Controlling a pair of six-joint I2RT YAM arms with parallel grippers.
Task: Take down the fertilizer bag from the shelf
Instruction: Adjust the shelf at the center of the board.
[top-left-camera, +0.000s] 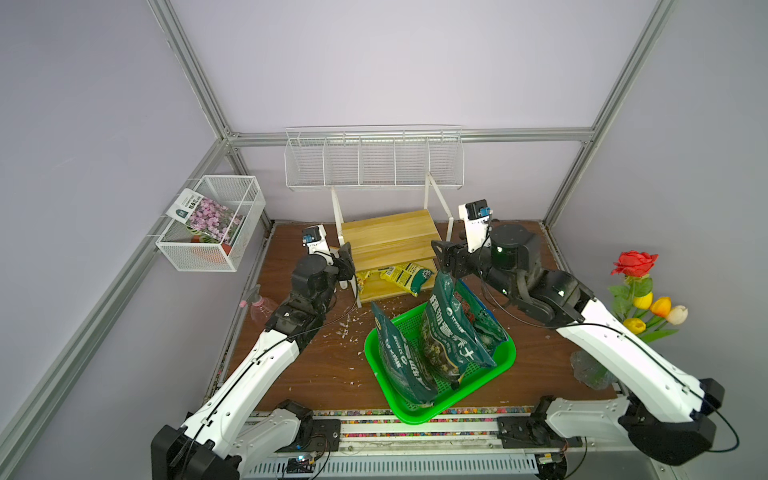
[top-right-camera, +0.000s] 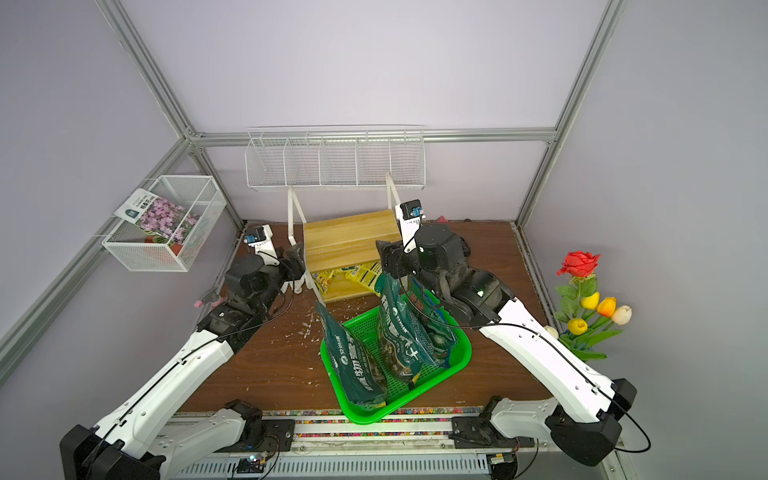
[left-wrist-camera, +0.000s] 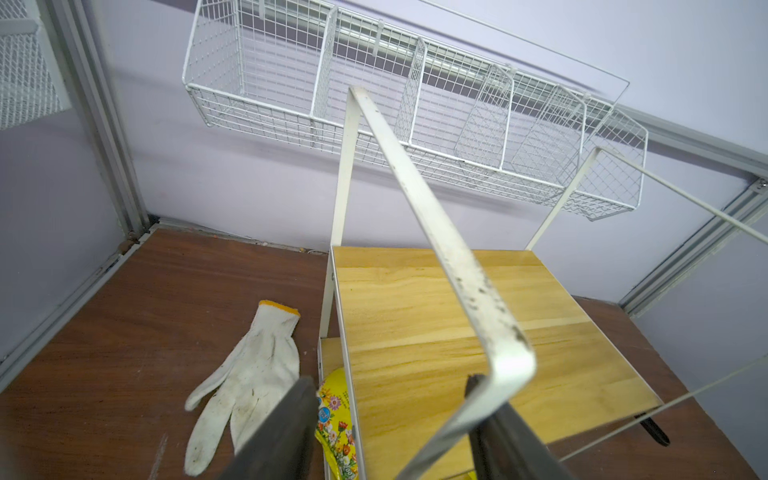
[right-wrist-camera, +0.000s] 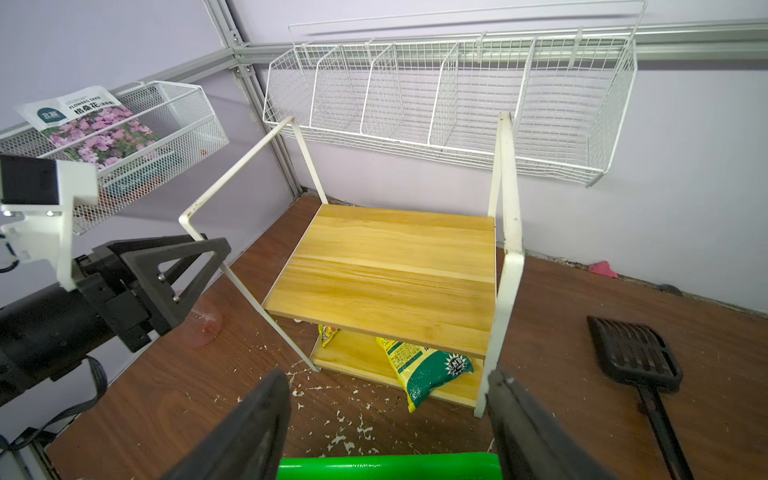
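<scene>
I see the crinkly yellow-green fertilizer bag (right-wrist-camera: 424, 370) lying on the lower pale-wood board of the shelf (right-wrist-camera: 390, 270), left gripper (left-wrist-camera: 390, 380) jaws apart straddling its thin white frame, right gripper (right-wrist-camera: 386, 374) apart and empty over the green mesh basket (top-left-camera: 399, 411) of glossy dark bags (top-left-camera: 449, 336) out front.

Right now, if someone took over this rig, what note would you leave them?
Left gripper: open, jaws either side of the shelf front frame, not clamped.
Right gripper: open, empty, near the shelf's right front post.
Fertilizer bag: lying on the shelf's lower board, overhanging its front edge.
Done: nothing taken down yet.
Left: grip the bag and lift it off.
</scene>
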